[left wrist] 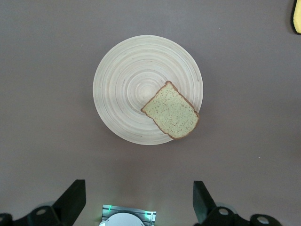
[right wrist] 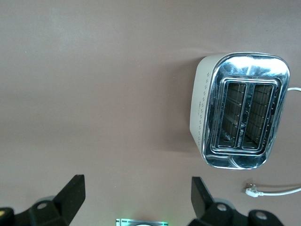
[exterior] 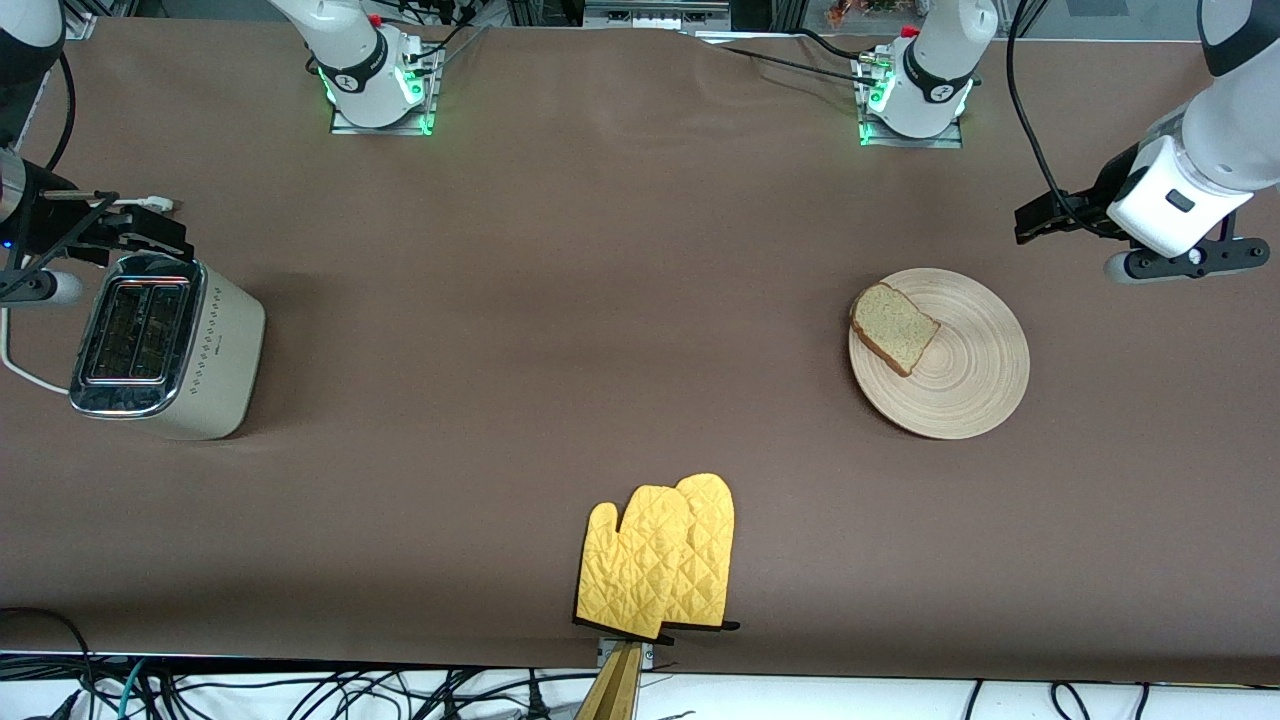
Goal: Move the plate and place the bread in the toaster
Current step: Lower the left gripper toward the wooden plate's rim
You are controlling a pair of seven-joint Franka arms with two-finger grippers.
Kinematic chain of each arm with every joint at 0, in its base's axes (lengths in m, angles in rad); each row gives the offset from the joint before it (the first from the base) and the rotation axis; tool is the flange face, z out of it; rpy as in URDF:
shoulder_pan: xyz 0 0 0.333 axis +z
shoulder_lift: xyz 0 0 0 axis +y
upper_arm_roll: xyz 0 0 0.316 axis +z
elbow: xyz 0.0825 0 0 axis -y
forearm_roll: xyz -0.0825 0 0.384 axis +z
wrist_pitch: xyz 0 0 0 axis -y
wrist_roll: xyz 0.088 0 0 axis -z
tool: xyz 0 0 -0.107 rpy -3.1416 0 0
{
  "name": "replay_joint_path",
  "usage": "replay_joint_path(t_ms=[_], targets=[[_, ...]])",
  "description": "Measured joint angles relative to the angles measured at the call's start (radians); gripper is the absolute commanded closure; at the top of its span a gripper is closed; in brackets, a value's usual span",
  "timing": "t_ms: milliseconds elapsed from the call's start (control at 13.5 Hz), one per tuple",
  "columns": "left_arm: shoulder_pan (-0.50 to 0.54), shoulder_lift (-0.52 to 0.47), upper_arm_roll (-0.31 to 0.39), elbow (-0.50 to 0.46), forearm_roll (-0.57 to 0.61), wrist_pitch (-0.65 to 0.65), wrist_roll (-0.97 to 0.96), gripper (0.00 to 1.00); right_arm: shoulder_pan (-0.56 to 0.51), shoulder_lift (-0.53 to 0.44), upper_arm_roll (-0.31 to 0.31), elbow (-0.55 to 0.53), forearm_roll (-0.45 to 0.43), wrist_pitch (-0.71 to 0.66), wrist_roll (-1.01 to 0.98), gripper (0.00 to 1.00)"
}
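The round beige wooden plate lies toward the left arm's end of the table. The bread lies flat on it, overhanging its rim; both also show in the left wrist view, the plate and the bread. The cream toaster with a chrome top stands at the right arm's end, both slots empty, and also shows in the right wrist view. My left gripper is open and empty, up over the table beside the plate. My right gripper is open and empty, up over the table beside the toaster.
A pair of yellow oven mitts lies at the table edge nearest the front camera, midway along it. The toaster's white cord trails off the right arm's end, and its plug lies loose on the table.
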Motion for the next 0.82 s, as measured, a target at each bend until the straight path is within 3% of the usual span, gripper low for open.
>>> replay_joint_path(t_ms=[446,818], targets=[[0.029,0.026,0.0,0.0,-0.003,0.026,0.033,0.0,0.0,0.0,0.0,0.0,0.0,0.0,0.0,0.0],[0.081,0.072,0.038,-0.001,-0.036,0.104,0.17,0.0,-0.001,0.0,-0.001,0.0,0.0,0.0,0.0,0.0]])
